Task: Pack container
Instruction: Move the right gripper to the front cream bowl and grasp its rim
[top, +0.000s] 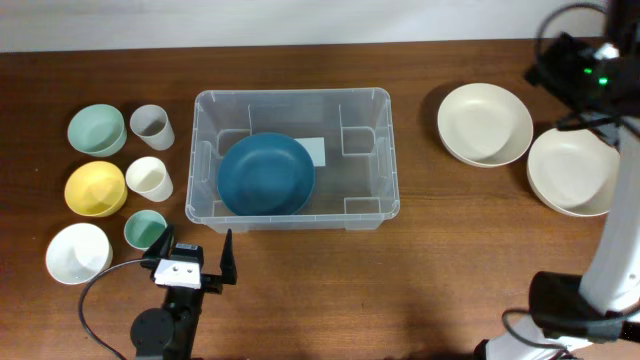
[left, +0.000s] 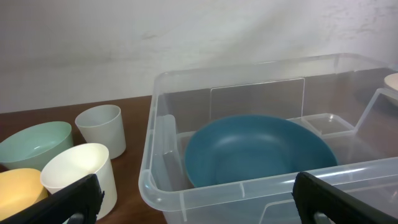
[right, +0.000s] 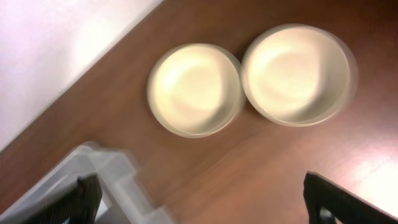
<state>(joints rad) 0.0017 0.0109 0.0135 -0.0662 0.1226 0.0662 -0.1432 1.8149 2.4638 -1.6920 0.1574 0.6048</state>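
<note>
The clear plastic container stands mid-table with a dark blue bowl inside it, over a white label. My left gripper is open and empty, just in front of the container's near left corner. In the left wrist view the container's rim and the blue bowl lie between the open fingers. My right gripper is open and empty, high above the table. It looks down on two cream bowls and a container corner.
Left of the container stand a mint bowl, a grey cup, a yellow bowl, a cream cup, a white bowl and a small teal cup. Two cream bowls sit at the right.
</note>
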